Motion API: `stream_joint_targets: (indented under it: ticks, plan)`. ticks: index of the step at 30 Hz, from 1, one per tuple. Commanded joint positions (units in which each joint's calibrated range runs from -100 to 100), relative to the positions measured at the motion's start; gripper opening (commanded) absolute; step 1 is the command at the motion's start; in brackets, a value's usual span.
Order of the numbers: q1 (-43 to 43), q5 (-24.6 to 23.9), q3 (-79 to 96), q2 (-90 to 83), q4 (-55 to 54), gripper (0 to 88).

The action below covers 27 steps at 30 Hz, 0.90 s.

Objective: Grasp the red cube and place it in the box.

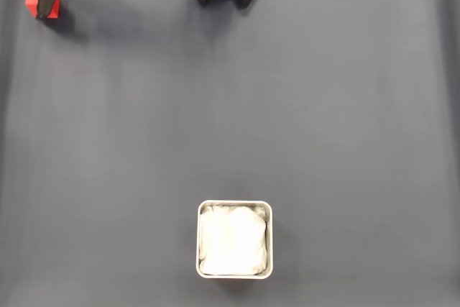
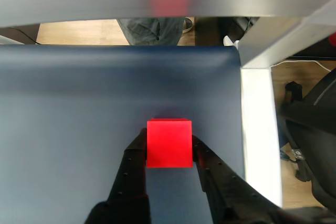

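While the claw (image 2: 169, 148) stands at the bench's (image 1: 323, 120) far left corner in the fixed view, the red cube (image 2: 168, 142) sits between its black fingers (image 2: 135, 156), which appear closed against both sides. Box (image 1: 234, 239): well apart, near the bench's front edge, white lining visible.

we see a dark blue mat (image 1: 323, 120) covering the table in the fixed view. in the wrist view, a white table edge (image 2: 256, 129) borders it, with wooden floor (image 2: 79, 32) and a black chair (image 2: 315, 129) beyond.
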Motion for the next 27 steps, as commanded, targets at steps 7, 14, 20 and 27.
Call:
stream_joint_targets:
  ticks: [7, 14, 20, 27]
  plan:
    - [-1.62, 0.83, -6.03, -4.09, 2.51, 5.3]
    - [-3.61, 0.83, -11.23, -4.35, 5.62, 5.1]
    - [-6.24, 0.83, -14.15, -4.61, 7.18, 5.0]
    - [-9.29, 0.93, -16.34, -5.22, 8.74, 4.8]
